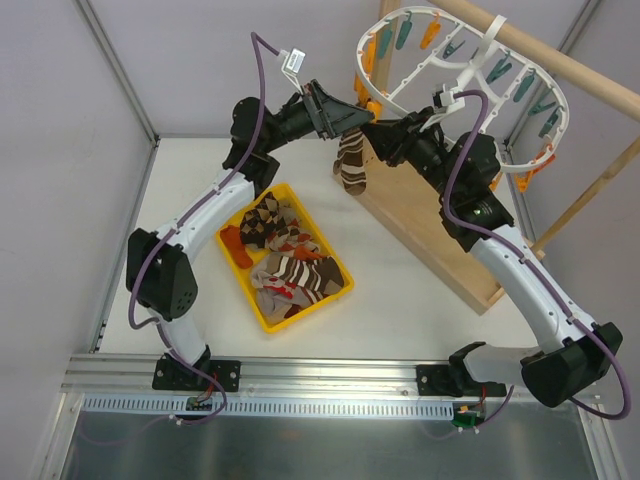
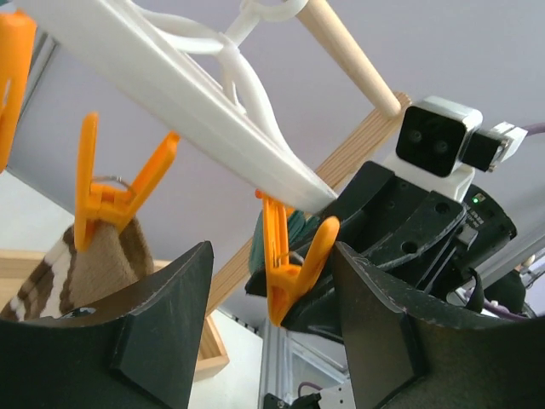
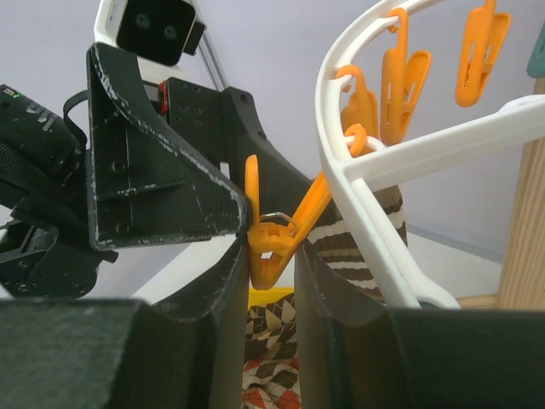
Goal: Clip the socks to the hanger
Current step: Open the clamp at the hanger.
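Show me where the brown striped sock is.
In the top view, the brown striped sock hangs centre-back from an orange clothespin at the hanger's left end, between the left gripper and right gripper.

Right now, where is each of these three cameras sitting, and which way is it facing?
Top external: fixed above and behind the arms, looking down on the table, yellow tray and hanger; both arms show whole, left gripper and right gripper meeting at the hanger.
Left wrist: on the left arm, looking up at the hanger; its own fingers frame an orange clip.
Right wrist: on the right arm, looking up; its fingers pinch an orange clip.
Shared: both wrist views show the hanger and striped sock.
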Controlling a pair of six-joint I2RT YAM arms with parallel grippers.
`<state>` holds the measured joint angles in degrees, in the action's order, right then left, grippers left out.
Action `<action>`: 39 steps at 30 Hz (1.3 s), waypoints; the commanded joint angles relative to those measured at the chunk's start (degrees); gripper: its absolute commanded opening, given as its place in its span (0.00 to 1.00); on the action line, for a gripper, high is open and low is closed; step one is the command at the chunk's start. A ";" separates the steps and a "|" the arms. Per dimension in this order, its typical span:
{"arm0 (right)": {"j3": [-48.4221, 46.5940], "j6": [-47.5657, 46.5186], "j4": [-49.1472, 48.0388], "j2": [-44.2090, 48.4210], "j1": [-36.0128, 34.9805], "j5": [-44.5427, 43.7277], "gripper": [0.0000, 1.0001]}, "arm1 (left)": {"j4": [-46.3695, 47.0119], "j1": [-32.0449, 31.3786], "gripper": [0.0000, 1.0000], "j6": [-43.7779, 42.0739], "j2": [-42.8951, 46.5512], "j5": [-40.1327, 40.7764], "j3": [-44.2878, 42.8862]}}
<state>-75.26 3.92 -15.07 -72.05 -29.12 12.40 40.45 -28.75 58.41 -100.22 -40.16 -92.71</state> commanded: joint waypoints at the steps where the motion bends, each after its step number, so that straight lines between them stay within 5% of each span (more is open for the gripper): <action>1: -0.50 3.11 -0.93 -0.19 -0.58 10.53 0.01 | 8.85 0.80 0.57 4.33 -1.28 -2.81 -4.41; 11: -1.55 1.97 1.09 -0.81 -0.32 10.54 0.01 | 16.59 1.15 0.55 13.65 -9.81 -5.72 -12.32; 39: -3.75 1.26 1.71 -3.27 -0.06 10.36 0.01 | 18.44 1.07 0.48 9.18 -6.12 -8.09 -4.76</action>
<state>-75.99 3.64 -11.25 -74.24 -28.58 15.70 56.27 -28.03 69.84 -109.93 -46.17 -97.76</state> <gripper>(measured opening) 0.239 0.500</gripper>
